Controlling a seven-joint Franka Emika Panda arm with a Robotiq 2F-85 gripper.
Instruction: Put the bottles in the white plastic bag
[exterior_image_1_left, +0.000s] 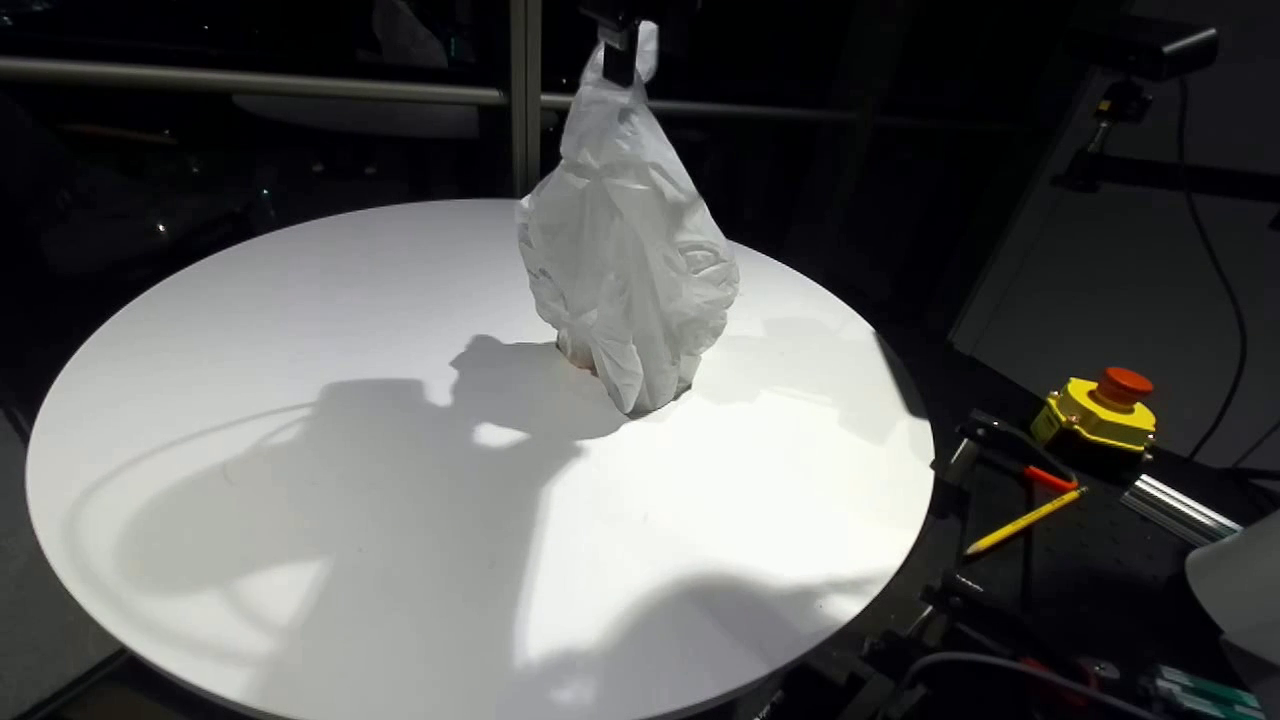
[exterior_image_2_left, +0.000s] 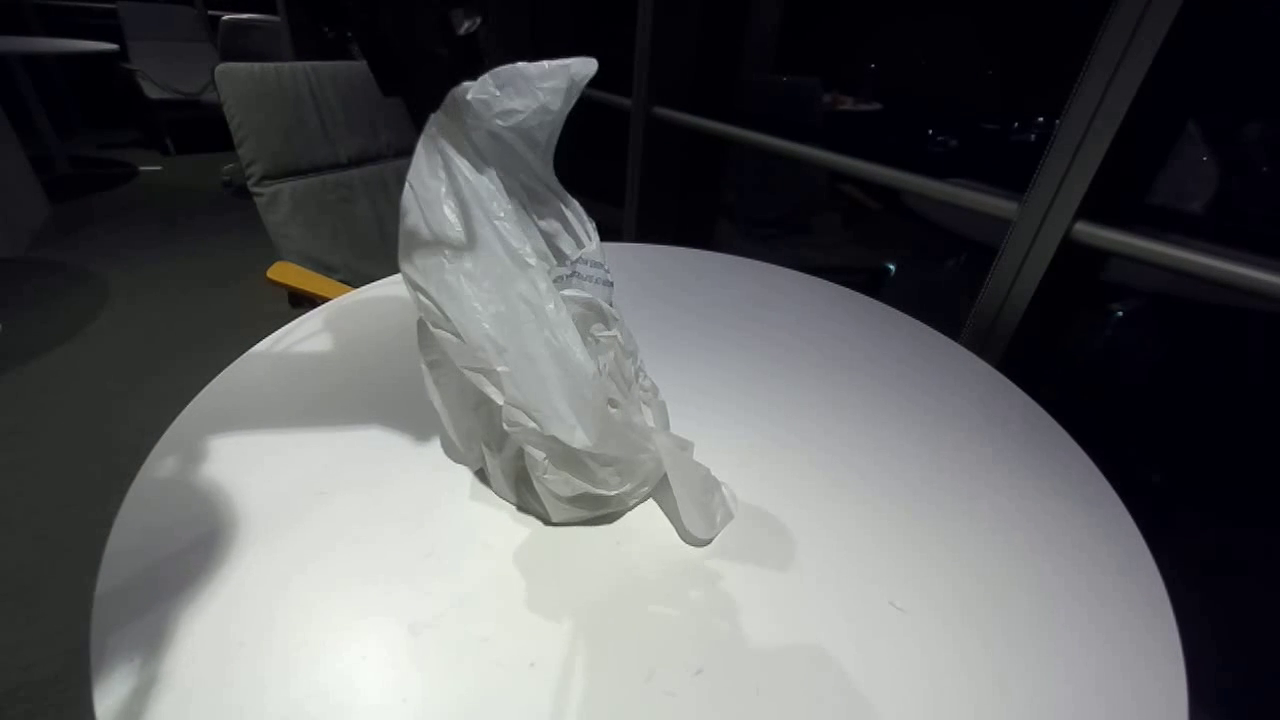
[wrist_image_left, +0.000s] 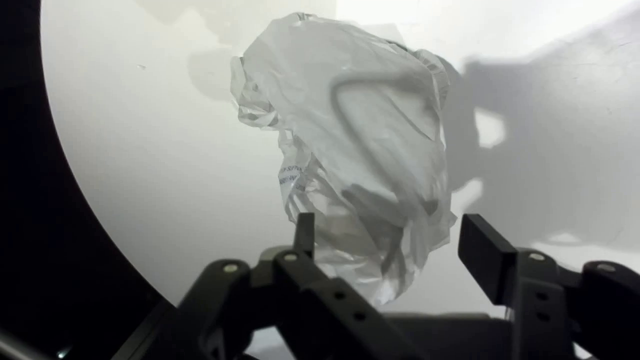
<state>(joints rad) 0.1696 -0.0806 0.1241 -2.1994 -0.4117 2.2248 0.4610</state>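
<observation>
The white plastic bag (exterior_image_1_left: 630, 240) stands upright and crumpled on the round white table (exterior_image_1_left: 300, 500). It also shows in an exterior view (exterior_image_2_left: 510, 330), its top bent over to one side and a handle loop lying low at its side. In the wrist view the bag (wrist_image_left: 370, 125) is seen from above. My gripper (wrist_image_left: 390, 237) is open, with the upper part of the bag between or below its fingers; the exact depth is unclear. In an exterior view a dark fingertip (exterior_image_1_left: 620, 62) overlaps the bag's top. No bottle can be made out. A small brownish patch shows at the bag's base.
A yellow box with a red button (exterior_image_1_left: 1100, 410) and a pencil (exterior_image_1_left: 1025, 520) lie on the dark robot mount beside the table. A grey chair (exterior_image_2_left: 320, 160) stands behind the table edge. Window frames and a rail (exterior_image_2_left: 830, 160) stand beyond the table.
</observation>
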